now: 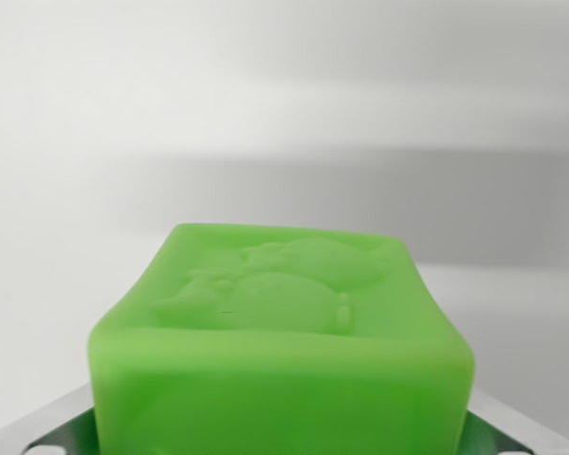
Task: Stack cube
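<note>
A green cube (280,322) fills the lower middle of the wrist view, very close to the camera. Its top face carries a raised animal-like relief. My gripper (280,444) sits at the bottom edge, where metal fingers (62,431) show on the wrist view's left and right, pressed against the cube's two sides. The cube is sharp while the surface behind it is blurred, so it appears held clear of the table. The fingertips are hidden by the cube. No second cube is in view.
A pale white surface (284,114) lies behind the cube, out of focus. A broad grey shadow band (379,199) runs across it.
</note>
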